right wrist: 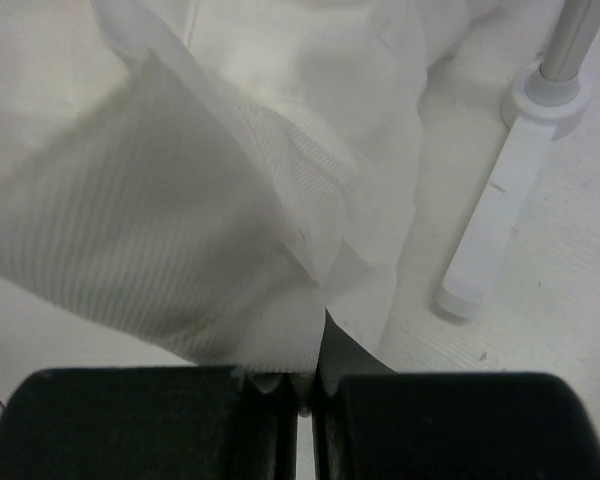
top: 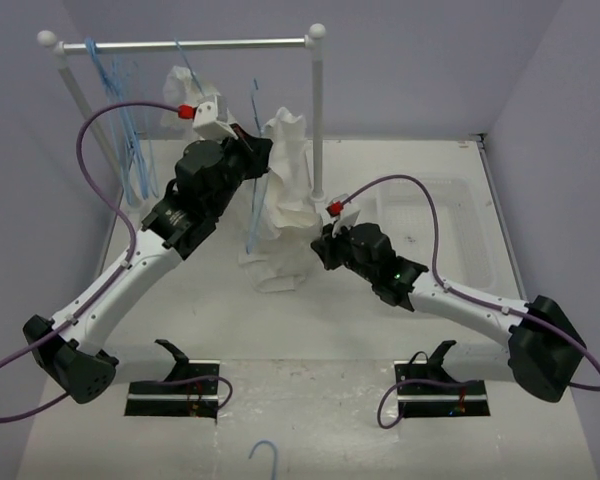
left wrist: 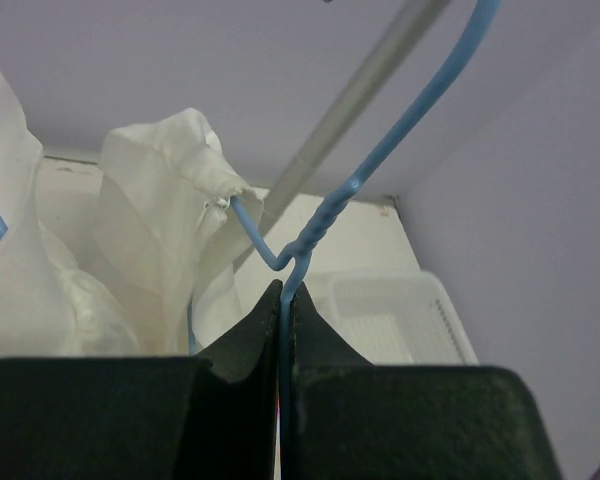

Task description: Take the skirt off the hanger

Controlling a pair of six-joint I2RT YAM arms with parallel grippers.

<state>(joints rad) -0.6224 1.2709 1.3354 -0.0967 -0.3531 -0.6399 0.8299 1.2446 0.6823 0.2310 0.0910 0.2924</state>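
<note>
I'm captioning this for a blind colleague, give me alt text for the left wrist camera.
The left tool is shut on the light-blue wire hanger just below its twisted neck. The white skirt hangs bunched on one of its arms, with the rack's upright post slanting behind.

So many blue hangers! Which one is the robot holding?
The hanger carrying the white skirt, pinched in the left fingers. The spare hangers dangle bare at the rail's left end, and a stray hook lies at the near edge.
</note>
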